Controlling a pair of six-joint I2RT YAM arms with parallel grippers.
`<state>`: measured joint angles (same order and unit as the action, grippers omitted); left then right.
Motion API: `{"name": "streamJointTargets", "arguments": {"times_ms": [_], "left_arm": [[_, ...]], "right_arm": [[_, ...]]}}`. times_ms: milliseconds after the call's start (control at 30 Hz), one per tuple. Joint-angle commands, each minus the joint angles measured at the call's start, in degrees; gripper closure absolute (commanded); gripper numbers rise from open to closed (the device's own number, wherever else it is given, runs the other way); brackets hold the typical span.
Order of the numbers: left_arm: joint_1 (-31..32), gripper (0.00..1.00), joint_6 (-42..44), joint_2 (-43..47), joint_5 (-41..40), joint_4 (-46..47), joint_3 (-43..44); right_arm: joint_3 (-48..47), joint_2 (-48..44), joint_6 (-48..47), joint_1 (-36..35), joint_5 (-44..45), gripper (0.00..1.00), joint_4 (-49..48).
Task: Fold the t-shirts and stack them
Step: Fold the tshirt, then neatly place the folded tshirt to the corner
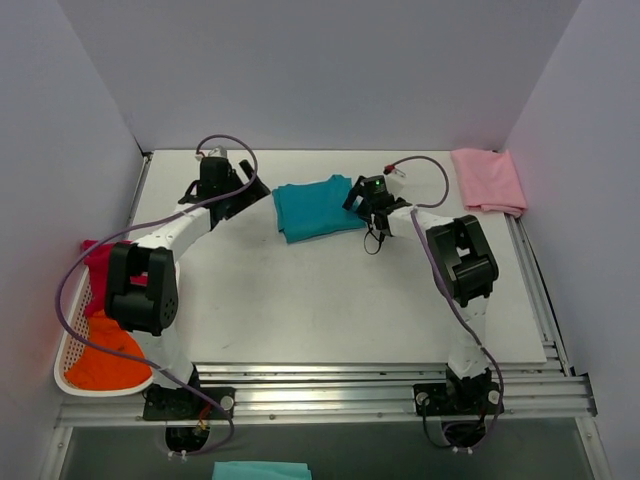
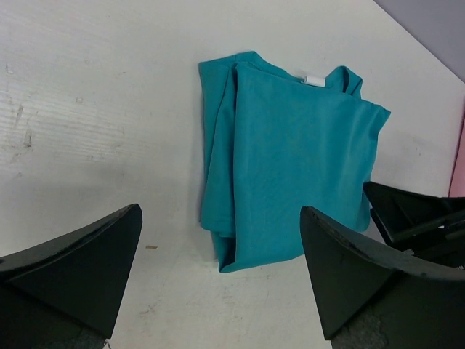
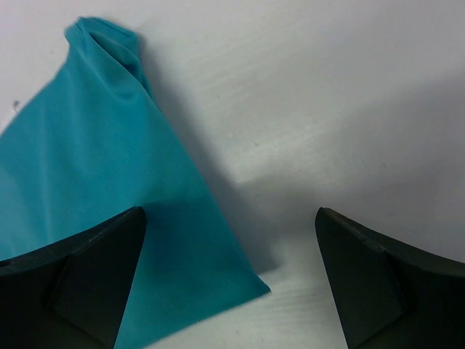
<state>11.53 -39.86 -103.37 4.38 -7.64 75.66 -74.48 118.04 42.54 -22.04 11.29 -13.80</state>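
A folded teal t-shirt [image 1: 315, 208] lies on the white table at the back middle. It also shows in the left wrist view [image 2: 287, 156] and the right wrist view [image 3: 94, 189]. My left gripper [image 1: 250, 190] is open and empty just left of it. My right gripper [image 1: 356, 198] is open and empty over its right edge. A folded pale pink t-shirt [image 1: 488, 180] lies at the back right. A magenta-red t-shirt [image 1: 98, 275] and an orange t-shirt [image 1: 105, 355] sit in the white basket [image 1: 62, 362] at the left.
The basket hangs over the table's left edge. Grey walls close in the back and sides. A metal rail [image 1: 380, 395] runs along the near edge. Another bit of teal cloth [image 1: 260, 470] shows below the table front.
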Motion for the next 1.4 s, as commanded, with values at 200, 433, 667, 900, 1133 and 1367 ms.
{"name": "streamJointTargets", "arguments": {"times_ms": [200,433,667,900,1133,1367], "left_arm": [[-0.10,0.00,0.31,-3.85,1.42,6.49,2.21],[-0.28,0.00,0.31,-5.08,2.12,6.67,2.30],[-0.89,0.00,0.13,-4.56,2.47,10.01,0.37],[-1.07,0.00,0.22,-3.33,3.35,10.98,-1.56],[-1.07,0.00,0.22,-2.01,4.05,12.03,-3.41],[-0.98,0.00,-0.05,-2.80,5.20,13.53,-3.68]], "right_arm": [[-10.42,12.82,2.02,-1.07,-5.75,0.00,0.18],[-5.87,12.04,3.07,-4.50,-7.95,0.39,-5.00],[-6.38,13.88,2.46,-3.54,-9.79,1.00,-5.01],[-19.11,13.53,-2.46,0.15,-5.94,1.00,4.38],[-32.57,13.10,-7.38,7.18,-0.75,1.00,16.26],[-40.30,10.82,-11.69,17.19,1.89,1.00,22.49]]}}
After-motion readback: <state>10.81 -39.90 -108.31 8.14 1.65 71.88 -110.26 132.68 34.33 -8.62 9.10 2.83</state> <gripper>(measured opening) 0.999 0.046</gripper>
